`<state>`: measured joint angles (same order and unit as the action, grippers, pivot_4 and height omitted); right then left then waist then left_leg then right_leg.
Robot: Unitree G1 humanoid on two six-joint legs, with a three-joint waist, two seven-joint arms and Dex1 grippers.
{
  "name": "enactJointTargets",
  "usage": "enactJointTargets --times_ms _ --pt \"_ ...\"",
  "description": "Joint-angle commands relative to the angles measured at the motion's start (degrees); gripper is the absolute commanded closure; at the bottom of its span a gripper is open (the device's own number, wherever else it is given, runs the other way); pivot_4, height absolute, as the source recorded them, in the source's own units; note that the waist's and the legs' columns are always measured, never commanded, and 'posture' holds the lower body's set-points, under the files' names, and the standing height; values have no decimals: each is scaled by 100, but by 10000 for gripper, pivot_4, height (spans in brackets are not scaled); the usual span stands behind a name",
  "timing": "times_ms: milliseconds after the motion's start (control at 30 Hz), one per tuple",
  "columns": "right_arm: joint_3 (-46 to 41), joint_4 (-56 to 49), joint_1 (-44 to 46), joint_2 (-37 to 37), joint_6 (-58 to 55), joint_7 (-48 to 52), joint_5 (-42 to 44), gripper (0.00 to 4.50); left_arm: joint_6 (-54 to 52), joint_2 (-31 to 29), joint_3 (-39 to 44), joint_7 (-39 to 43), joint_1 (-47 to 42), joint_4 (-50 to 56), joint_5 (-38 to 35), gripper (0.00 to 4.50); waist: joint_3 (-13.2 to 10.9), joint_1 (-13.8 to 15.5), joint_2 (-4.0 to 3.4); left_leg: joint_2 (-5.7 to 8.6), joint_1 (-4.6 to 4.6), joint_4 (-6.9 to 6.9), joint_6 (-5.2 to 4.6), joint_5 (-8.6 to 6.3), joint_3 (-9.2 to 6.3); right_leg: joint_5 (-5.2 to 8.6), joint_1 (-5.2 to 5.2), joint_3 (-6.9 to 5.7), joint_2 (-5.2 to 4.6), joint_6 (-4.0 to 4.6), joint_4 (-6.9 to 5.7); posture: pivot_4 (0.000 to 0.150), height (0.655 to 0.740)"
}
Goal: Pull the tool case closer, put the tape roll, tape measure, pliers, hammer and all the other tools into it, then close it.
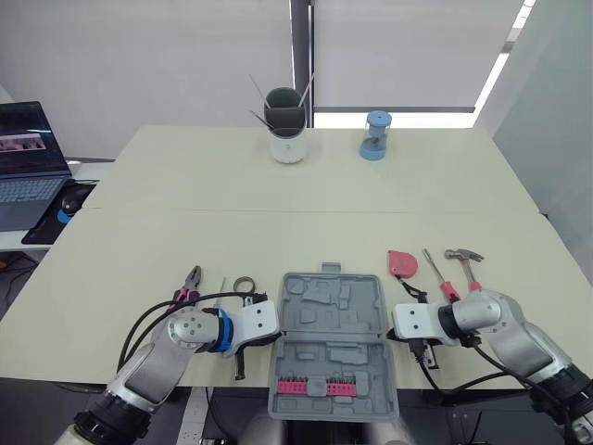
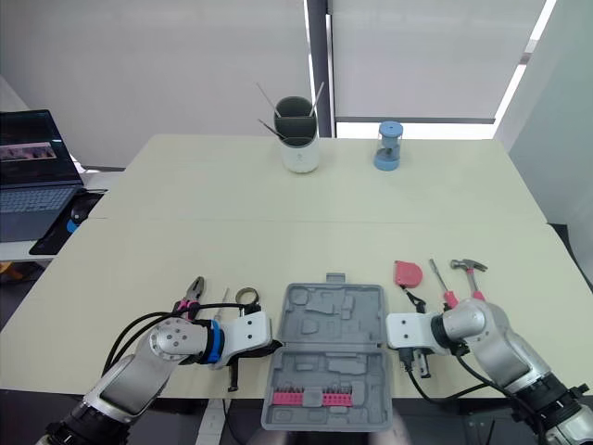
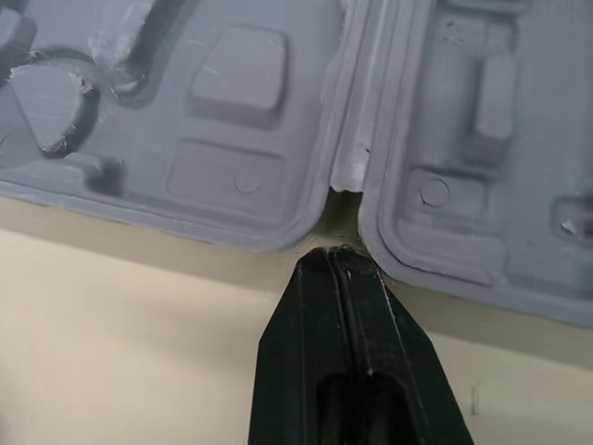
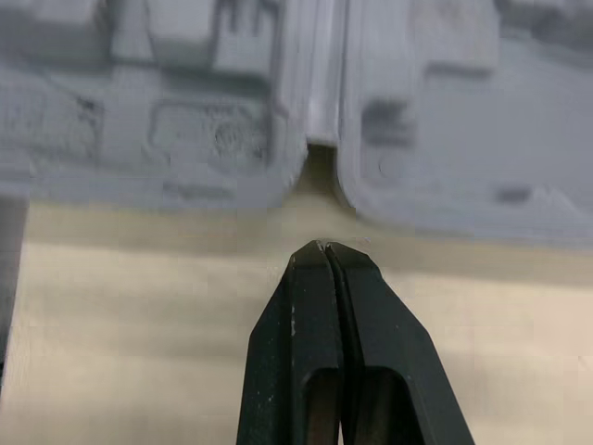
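Table (image 1: 278,232) cream, blinds (image 1: 139,56) behind | tool case (image 1: 320,306) open | left hand (image 3: 335,255), right hand (image 4: 324,248) pinched together

The open case (image 1: 334,320) is blocking the near middle. Pliers (image 1: 192,279) and tape roll (image 1: 244,284) are crowding its left, tape measure (image 1: 402,263) and hammer (image 1: 468,266) its right. Beyond it, bare table (image 1: 306,199) is stretching free to the cup (image 1: 287,139).

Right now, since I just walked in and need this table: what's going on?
The open grey plastic tool case lies at the near edge of the cream table. The left end effector and right end effector, both shut, point at its hinge notches from either side. Pink-handled pliers, tape roll, red tape measure and hammer lie outside it.
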<state>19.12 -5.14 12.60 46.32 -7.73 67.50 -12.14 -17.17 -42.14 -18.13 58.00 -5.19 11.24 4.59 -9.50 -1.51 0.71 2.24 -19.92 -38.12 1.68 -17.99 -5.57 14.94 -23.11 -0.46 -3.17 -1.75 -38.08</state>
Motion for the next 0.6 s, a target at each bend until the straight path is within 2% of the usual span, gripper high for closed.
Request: enactJointTargets --times_ms 33,100,167,300,467,600 --pt "-306 20 -19 177 132 -64 211 44852 59 -83 319 -45 88 -154 -218 45000 0 2 0 -1 -1 0 0 0 -2 0 0 -2 0 0 0 1500 7400" --pt "-536 -38 -105 224 59 -86 428 44852 47 -53 591 -4 75 -111 -537 45000 -1 0 1 -5 -1 0 0 0 -3 0 -1 -2 0 0 -1 1500 7400" --pt "-813 -94 -172 247 -13 -83 722 45000 80 -54 856 39 68 -104 -820 41339 -2 2 2 -10 -2 0 0 0 -4 0 -1 -3 0 0 -1 1500 7400" --pt "-1773 -57 -37 272 -506 -115 1615 36577 -20 -176 1707 252 133 -193 -1605 29582 -2 1 2 -6 -4 -2 0 0 -2 0 -1 0 -1 1 0 1500 7400" --pt "-2886 404 126 385 -767 -34 2622 22697 -121 -404 2846 415 323 -630 -2352 12847 -2 3 2 -10 -3 1 0 0 -5 0 -2 -2 -4 1 2 1500 7400" --pt "-3378 1072 32 729 -313 -136 2572 11364 -202 -724 3581 472 420 -1220 -2597 162 -3 1 2 -9 -6 4 -1 -1 -8 0 -3 -5 -3 2 5 1500 7400"
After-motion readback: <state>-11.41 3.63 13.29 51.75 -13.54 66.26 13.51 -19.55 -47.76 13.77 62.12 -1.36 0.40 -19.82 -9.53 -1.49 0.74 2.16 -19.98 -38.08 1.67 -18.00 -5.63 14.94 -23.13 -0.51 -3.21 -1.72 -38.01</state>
